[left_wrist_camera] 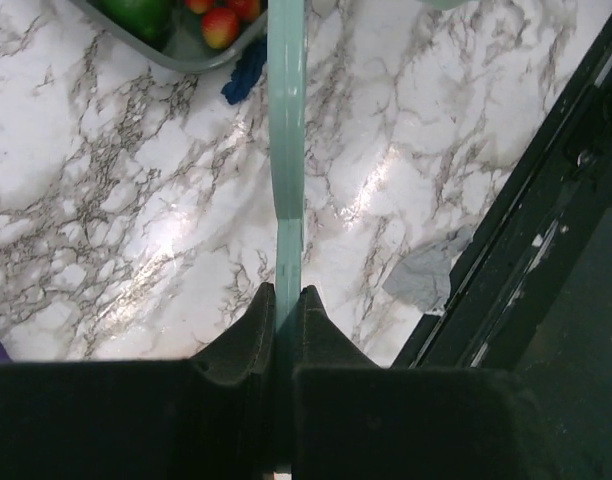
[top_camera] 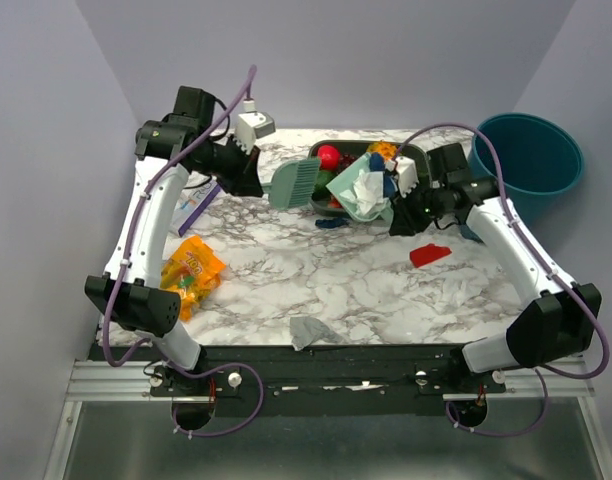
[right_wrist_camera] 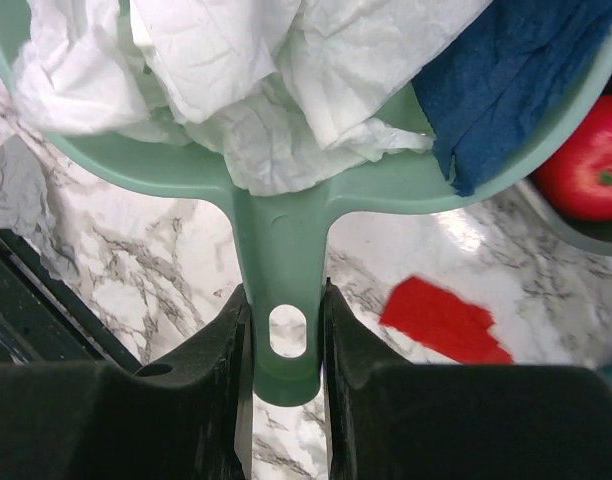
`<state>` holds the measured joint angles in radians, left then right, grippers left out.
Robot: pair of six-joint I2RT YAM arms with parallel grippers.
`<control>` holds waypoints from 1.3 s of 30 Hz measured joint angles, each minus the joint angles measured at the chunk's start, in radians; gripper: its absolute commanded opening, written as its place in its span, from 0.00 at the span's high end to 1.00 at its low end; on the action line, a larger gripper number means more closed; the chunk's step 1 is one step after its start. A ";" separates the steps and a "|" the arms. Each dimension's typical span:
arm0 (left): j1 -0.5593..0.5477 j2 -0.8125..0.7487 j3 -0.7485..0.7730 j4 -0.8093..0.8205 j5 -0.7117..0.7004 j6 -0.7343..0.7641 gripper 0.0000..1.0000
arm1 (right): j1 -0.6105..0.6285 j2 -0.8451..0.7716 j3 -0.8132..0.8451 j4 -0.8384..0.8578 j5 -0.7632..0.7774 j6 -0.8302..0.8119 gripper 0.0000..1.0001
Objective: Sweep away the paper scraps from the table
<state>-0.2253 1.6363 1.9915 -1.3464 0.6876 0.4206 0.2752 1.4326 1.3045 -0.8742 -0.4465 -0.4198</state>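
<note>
My left gripper is shut on the handle of a pale green brush, held above the table at the back middle. My right gripper is shut on the handle of a green dustpan. The pan holds white paper and a dark blue scrap. On the marble lie a red scrap, a white scrap, a grey scrap and a small blue scrap.
A dark tray of fruit stands at the back, right behind the dustpan. An orange snack bag lies at the left. A teal bin stands on the table's right back corner. A purple and white item lies under the left arm.
</note>
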 measured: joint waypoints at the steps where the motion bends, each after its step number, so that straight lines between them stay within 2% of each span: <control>1: 0.019 0.000 0.000 0.010 0.014 -0.012 1.00 | -0.011 0.000 0.029 -0.021 0.002 0.000 0.99; 5: 0.097 -0.007 -0.013 0.117 0.091 -0.106 1.00 | -0.069 0.001 0.137 -0.092 0.013 0.001 1.00; 13: 0.113 -0.029 -0.173 0.291 0.189 -0.201 1.00 | -0.219 0.039 0.338 -0.229 0.044 0.016 0.99; 24: 0.114 0.097 -0.210 0.438 0.268 -0.275 1.00 | -0.568 0.139 0.653 -0.378 0.097 0.050 0.99; 31: 0.114 0.168 -0.191 0.463 0.285 -0.275 1.00 | -0.616 0.152 0.736 -0.408 0.362 0.003 1.00; 39: 0.109 0.183 -0.167 0.407 0.284 -0.176 1.00 | -0.616 0.163 0.731 -0.373 0.702 -0.204 0.99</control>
<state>-0.1162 1.8191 1.8248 -0.9394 0.9718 0.2447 -0.3405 1.5951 2.0350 -1.2476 0.2554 -0.6243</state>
